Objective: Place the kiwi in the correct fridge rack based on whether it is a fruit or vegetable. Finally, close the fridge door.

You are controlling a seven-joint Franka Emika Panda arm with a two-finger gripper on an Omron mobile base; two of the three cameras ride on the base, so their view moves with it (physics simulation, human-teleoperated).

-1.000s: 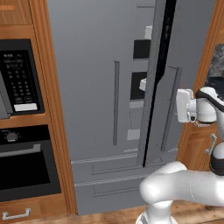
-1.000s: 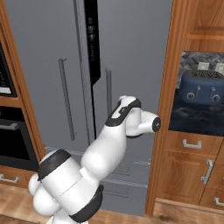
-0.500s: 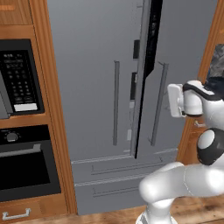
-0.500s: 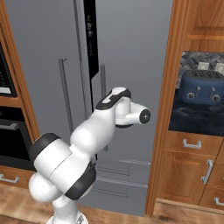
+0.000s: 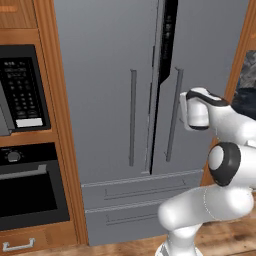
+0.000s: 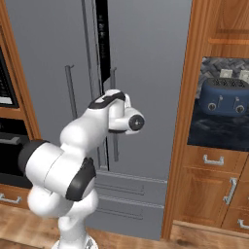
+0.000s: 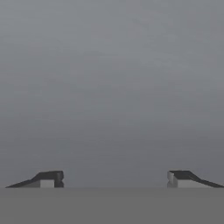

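Your hand [image 7: 113,178] is standing open, its two dark fingertips [image 7: 49,178] spread wide apart with nothing between them, and it is facing a plain grey surface at close range. From the base cameras you are seeing that this surface is the tall grey fridge door [image 5: 200,75] on the right side of the fridge; the white arm's wrist is sitting right up against that door, just beside its long vertical grey handle [image 5: 172,115]. Whether the fingertips are actually touching the door you cannot tell from these pictures.

The right door is standing slightly ajar: a narrow dark gap [image 5: 162,75] is showing between it and the left grey door [image 5: 100,75], which is lying flush and carrying its own vertical handle [image 5: 133,117]. Through the gap you are making out only dark slivers, so the lime-green kiwi and the lower black fridge rack are hidden behind the doors and you cannot tell where the fruit is lying. Below the doors two grey drawers [image 5: 142,192] are closed.

Further out, wooden cabinetry is framing the fridge. To the left a black microwave [image 5: 22,90] is sitting above a black oven [image 5: 30,190]. To the right, in the right base view, a blue toaster [image 6: 224,96] is standing on a dark table [image 6: 214,131] above wooden drawers [image 6: 214,160].
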